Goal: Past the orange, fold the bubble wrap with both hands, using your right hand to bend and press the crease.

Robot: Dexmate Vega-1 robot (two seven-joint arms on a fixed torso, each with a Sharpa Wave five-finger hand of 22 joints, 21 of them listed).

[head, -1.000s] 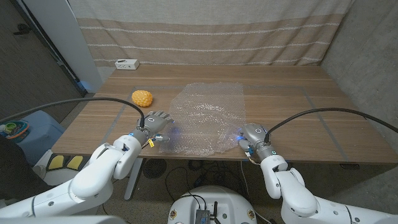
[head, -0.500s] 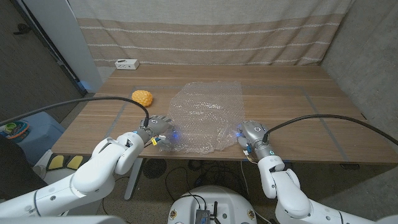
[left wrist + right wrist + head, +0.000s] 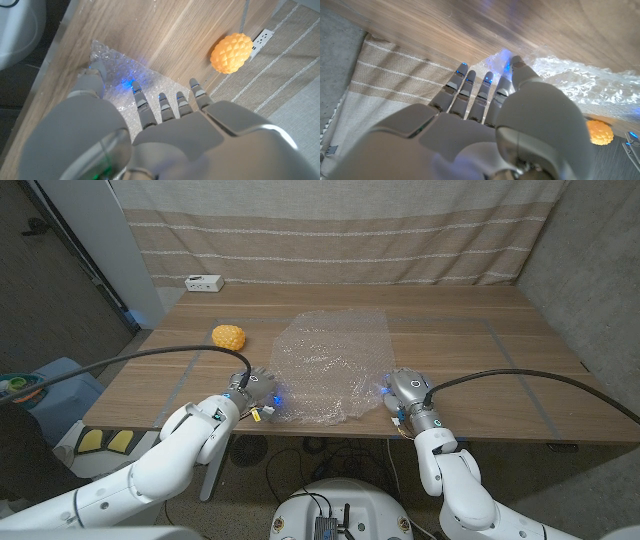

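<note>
We rest our left hand [image 3: 257, 390] and right hand [image 3: 402, 389], the left open and the right pinching the edge, on the bubble wrap's [image 3: 330, 365] near corners, orange [image 3: 229, 337] beyond.

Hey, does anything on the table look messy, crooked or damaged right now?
Nothing looks damaged or spilled. The bubble wrap lies crumpled and uneven, not yet folded, its near edge at the table's front edge. The orange sits apart from it.

No text, label, brand, number or sign can be read anywhere in these pictures.
</note>
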